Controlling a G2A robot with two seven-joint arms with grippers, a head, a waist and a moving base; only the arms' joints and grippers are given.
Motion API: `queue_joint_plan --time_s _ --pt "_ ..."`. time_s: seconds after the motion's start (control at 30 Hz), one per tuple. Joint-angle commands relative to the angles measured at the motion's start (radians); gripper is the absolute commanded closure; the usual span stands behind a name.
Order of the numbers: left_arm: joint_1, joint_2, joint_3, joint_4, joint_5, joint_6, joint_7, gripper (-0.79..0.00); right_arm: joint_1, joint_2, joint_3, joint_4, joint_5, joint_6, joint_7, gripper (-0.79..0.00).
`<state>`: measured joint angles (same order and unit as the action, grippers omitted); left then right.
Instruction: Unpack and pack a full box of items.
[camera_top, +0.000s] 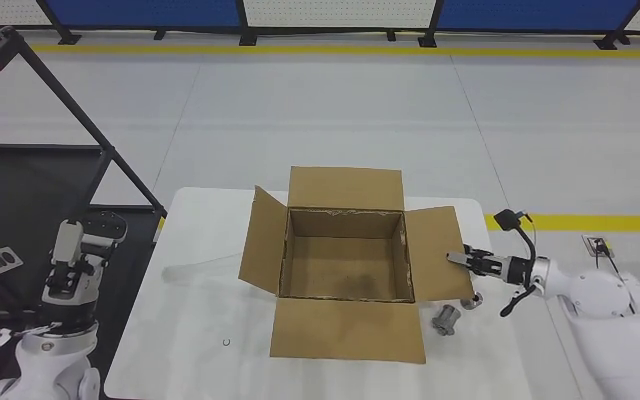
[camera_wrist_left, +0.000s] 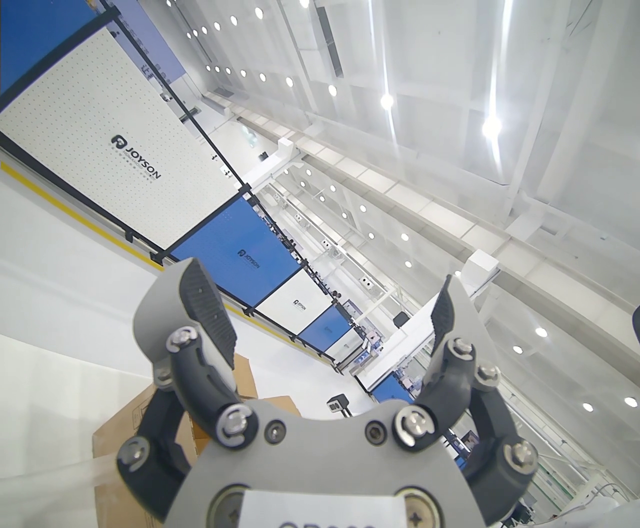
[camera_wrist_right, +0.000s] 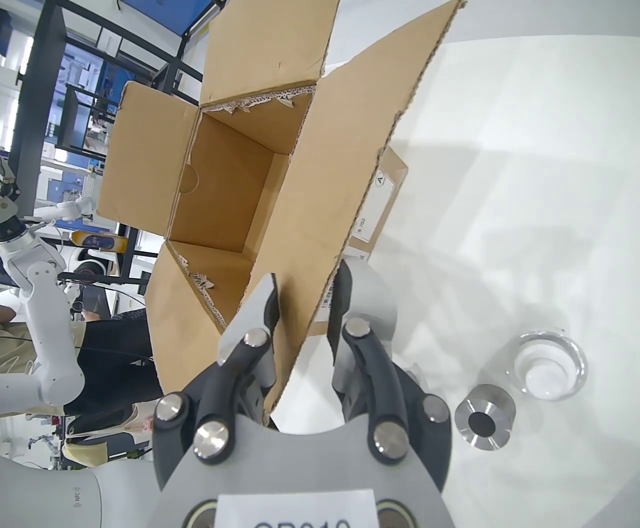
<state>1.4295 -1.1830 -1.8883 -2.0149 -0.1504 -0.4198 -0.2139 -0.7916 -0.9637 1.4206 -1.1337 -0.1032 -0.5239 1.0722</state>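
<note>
- The cardboard box (camera_top: 345, 265) sits in the middle of the white table (camera_top: 200, 300). All four flaps are folded outward and the bare brown floor is in plain sight.
- The right gripper (camera_wrist_right: 307, 274) is at the box's right side, right on the outer edge of the right flap (camera_top: 435, 250). One finger is over the flap's inner face and the other is under it, so the cardboard runs between them.
- The fingers are pulled in narrow and are still closing on that flap. Honestly, there's still a gap, so they aren't pressing yet.
- The left gripper (camera_wrist_left: 322, 272) is way over on the left, past the table's left edge and well apart from the box. It points up toward the ceiling with its fingers spread wide and nothing in them.
- A short metal cylinder (camera_wrist_right: 485, 422) with a dark bore sits on the table off the box's near-right corner, on the near side of the right gripper.
- A small clear glass cup (camera_wrist_right: 547, 367) stands just beside the cylinder, on its far-right side.
- A tiny ring-ish thing (camera_top: 227, 342) lies on the table near-left of the box. It's too small to make out properly.
</note>
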Motion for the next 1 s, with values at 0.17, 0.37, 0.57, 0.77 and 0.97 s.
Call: queue_joint_plan --time_s 0.17,0.37,0.57,0.77,0.97 --pt "-0.001 0.0 -0.003 0.002 -0.001 -0.002 0.002 -0.785 0.015 0.001 -0.028 0.006 0.003 0.003 -0.008 -0.015" --pt "0.0 0.0 -0.005 0.004 -0.005 -0.006 0.002 -0.785 0.017 0.002 -0.047 0.0 0.007 0.006 -0.017 -0.006" --pt "0.001 -0.001 -0.006 0.005 -0.006 -0.008 0.002 -0.785 -0.001 0.006 -0.054 -0.032 0.004 0.017 -0.032 -0.009" --pt "0.001 -0.001 -0.007 0.007 -0.01 -0.012 -0.004 -0.785 -0.04 0.015 -0.044 -0.088 -0.003 0.033 -0.049 -0.034" --pt "0.004 -0.001 -0.01 0.009 -0.016 -0.014 -0.011 -0.785 -0.083 0.022 -0.035 -0.156 -0.015 0.058 -0.068 -0.043"
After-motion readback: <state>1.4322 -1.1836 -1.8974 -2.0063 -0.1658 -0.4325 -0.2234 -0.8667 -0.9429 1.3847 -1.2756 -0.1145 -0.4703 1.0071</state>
